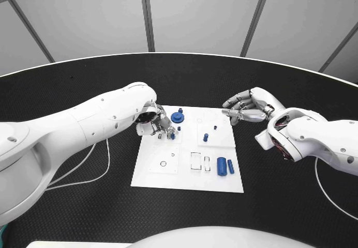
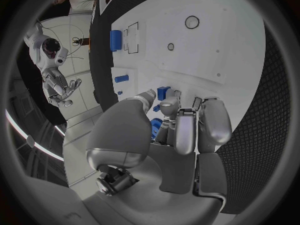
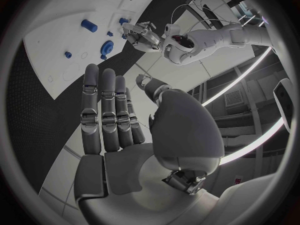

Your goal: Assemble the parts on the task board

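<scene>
here, white task board [image 1: 153, 178], small blue parts [image 1: 221, 166] scattered

Black table [image 1: 89, 206] (textured) — white cable [image 1: 101, 165] lying across it.

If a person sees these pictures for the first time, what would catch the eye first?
First the white task board in the middle of the black table, dotted with small blue parts. Next the left hand, down over the board's far left part with its fingers around a blue piece. The right hand hangs by the board's far right corner, holding nothing.
</scene>
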{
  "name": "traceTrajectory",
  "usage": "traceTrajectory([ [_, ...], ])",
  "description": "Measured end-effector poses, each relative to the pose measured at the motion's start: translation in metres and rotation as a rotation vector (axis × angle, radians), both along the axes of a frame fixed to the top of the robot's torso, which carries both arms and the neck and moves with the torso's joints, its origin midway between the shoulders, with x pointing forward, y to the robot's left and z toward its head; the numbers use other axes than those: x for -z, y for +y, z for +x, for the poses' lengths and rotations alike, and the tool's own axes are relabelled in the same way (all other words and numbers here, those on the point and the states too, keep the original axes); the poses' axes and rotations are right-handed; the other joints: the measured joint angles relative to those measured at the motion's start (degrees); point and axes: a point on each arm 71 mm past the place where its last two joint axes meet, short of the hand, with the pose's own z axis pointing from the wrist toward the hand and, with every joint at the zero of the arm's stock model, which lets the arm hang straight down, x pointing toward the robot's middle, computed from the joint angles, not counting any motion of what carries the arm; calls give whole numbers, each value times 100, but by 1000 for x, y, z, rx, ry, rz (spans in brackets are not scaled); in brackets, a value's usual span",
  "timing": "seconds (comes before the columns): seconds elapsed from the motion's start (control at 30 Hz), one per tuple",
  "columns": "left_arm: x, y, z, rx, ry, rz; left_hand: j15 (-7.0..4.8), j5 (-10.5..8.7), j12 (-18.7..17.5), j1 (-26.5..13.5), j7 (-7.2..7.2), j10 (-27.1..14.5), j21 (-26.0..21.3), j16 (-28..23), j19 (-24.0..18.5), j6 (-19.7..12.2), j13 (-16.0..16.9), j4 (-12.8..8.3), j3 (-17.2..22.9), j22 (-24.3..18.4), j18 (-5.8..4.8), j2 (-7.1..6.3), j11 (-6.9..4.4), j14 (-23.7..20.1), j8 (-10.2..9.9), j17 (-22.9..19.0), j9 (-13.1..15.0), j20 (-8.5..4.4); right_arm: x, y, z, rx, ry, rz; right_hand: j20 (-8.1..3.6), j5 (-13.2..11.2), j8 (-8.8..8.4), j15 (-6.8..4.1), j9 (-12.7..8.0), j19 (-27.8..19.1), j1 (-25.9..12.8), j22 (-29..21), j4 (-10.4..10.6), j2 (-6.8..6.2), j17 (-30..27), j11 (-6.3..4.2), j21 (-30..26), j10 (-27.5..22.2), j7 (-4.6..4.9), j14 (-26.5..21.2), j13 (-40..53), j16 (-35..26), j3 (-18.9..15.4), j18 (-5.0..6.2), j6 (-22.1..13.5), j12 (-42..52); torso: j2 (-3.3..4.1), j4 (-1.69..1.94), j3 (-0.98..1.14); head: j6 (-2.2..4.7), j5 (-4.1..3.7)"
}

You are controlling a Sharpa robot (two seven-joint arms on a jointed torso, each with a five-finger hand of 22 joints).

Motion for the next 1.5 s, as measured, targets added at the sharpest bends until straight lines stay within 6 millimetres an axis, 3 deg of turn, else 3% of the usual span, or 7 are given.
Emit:
traceTrajectory([
  [0.23,0,-1,0,-1,-2,-5,0,0,0,101,-21,-20,0,0,0,-21,-18,-35,231,6,0,73,-20,0,0,0,-1,0,0,0,0,-1,1,0,0,0,0,0,0,0,0,0,0,0,-1,0,0,0,0,0,-1,0,0,0,0,0,-1,5,1,-8,-6],
  [0.33,0,-1,0,-2,-2,-11,0,0,0,266,-41,-21,0,0,0,-41,-41,-158,620,14,0,158,-21,0,0,0,-10,0,0,0,0,-2,2,0,0,0,0,0,0,0,0,-1,0,0,7,0,0,0,0,0,6,0,0,0,0,24,-3,6,2,-13,-7],
  [0.5,0,-2,0,1,-1,-17,0,-2,0,292,-16,-62,22,0,-22,-80,-77,-382,1324,30,0,128,-20,0,63,0,-6,-22,0,0,0,-3,4,0,0,0,0,0,0,0,0,-4,0,0,16,0,0,0,0,0,12,0,0,0,0,24,-3,2,2,-21,-11],
  [0.6,1,-2,0,6,1,-19,0,-18,0,154,-18,-63,22,0,-22,-127,-108,-652,1945,37,0,-10,-18,0,146,0,36,-22,0,0,0,-4,5,0,0,0,0,0,0,0,0,-4,0,0,23,0,0,0,0,0,17,0,0,0,0,24,-3,1,2,-24,-12],
  [0.7,1,-2,-1,10,4,-19,0,-39,0,20,-10,-73,22,0,-22,-176,-126,-879,2319,47,0,-41,-7,0,222,0,98,-22,0,0,-1,-5,6,-1,0,0,0,0,0,0,0,-4,0,0,24,0,0,0,0,0,18,0,0,0,0,24,-5,3,2,-27,-15],
  [1.3,1,0,0,4,4,-47,0,-17,0,-299,31,-82,46,0,-41,-237,-199,-1093,2704,85,0,-59,3,0,379,-1,224,-3,1,1,0,-6,9,-1,0,31,0,0,0,0,1,-4,0,0,38,0,0,0,0,0,29,0,0,0,0,24,-13,12,0,-30,-12],
  [1.5,-1,3,-1,-31,-17,-115,0,308,0,-403,42,-91,67,0,-20,-248,-213,-1054,2776,114,0,-8,12,0,454,-1,245,18,1,0,0,-3,10,-3,0,31,0,0,0,0,1,-3,0,0,38,0,0,0,0,0,29,0,0,0,0,24,-16,18,1,-30,-4],
])
